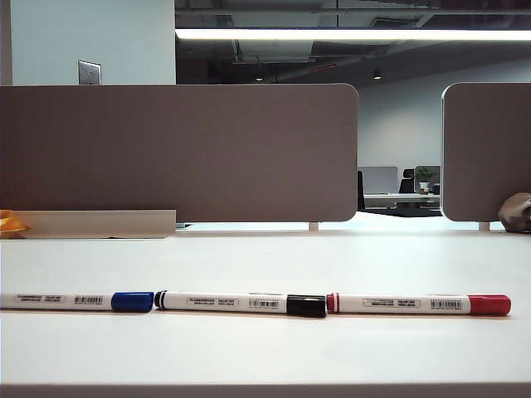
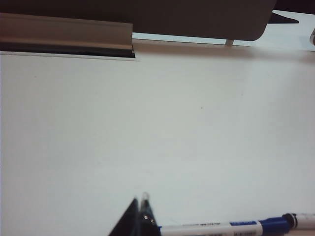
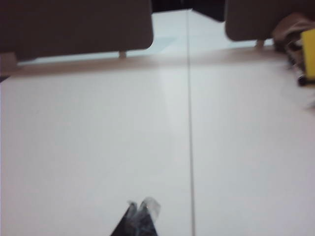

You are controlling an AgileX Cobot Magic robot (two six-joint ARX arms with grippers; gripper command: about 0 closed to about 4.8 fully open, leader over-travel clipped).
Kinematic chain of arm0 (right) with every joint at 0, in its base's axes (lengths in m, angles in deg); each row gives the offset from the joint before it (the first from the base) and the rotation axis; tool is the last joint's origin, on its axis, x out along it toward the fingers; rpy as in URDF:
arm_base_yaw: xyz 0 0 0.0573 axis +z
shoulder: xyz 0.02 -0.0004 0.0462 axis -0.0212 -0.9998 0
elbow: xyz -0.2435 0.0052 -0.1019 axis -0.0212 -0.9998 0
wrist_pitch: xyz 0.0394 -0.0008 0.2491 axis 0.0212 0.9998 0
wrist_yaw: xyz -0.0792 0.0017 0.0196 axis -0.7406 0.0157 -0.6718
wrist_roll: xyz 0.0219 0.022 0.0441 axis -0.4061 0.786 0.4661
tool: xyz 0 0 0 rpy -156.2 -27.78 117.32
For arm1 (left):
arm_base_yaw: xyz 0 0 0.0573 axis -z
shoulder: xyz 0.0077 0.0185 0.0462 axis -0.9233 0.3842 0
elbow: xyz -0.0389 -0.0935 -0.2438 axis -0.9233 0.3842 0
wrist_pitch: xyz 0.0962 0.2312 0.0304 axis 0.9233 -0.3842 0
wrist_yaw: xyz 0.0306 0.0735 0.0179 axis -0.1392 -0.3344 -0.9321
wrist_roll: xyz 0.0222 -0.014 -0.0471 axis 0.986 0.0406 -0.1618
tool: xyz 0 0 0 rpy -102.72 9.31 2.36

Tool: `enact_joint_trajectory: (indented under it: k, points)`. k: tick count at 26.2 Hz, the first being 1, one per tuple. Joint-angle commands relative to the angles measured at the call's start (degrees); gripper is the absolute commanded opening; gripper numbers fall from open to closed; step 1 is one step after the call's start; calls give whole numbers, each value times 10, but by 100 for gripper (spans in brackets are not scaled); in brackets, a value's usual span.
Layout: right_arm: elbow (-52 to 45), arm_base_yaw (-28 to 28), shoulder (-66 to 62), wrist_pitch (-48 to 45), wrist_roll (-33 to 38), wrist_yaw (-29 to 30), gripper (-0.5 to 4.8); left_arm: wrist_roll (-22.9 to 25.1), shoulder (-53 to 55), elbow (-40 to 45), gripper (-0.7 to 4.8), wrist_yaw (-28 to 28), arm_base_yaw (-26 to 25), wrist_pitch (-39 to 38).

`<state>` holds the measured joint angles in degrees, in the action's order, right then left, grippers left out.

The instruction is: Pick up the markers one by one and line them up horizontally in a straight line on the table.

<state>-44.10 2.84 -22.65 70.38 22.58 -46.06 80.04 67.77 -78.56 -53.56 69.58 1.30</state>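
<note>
White tabletop (image 1: 265, 265) fills my exterior view, and nearest its front edge I see the three markers lying end to end in one level row. From left to right these are the blue-capped marker (image 1: 79, 300), the black-capped marker (image 1: 241, 303) and the red-capped marker (image 1: 419, 304). The blue cap almost touches the tail of the black-capped pen, and the black cap sits just beside the red band at the tail of the red-capped pen. Neither arm appears in this view. In my left wrist view the left gripper (image 2: 140, 209) hangs above the table with its fingertips pressed together and nothing between them; the blue-capped marker lies just beside it. In my right wrist view, which is blurred, the right gripper (image 3: 140, 209) also has its tips together and empty, over bare table beside a thin seam line (image 3: 189, 123). Farther back stand the grey-brown divider panels (image 1: 178, 153), with a yellow object (image 3: 309, 54) at the far right edge
</note>
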Motion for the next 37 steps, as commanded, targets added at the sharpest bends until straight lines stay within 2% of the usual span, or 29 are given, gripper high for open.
enact_joint_trajectory:
  k: [1,9,37]
  points:
    - [-4,-18,-2,-9,2,-2,-1,0,0,0,-5,4,0,1]
    - [-4,-44,-2,-9,2,-1,-1,0,0,17,-5,4,0,-1]
    - [-4,-43,-2,-9,2,1,-1,1,0,34,-5,4,0,25]
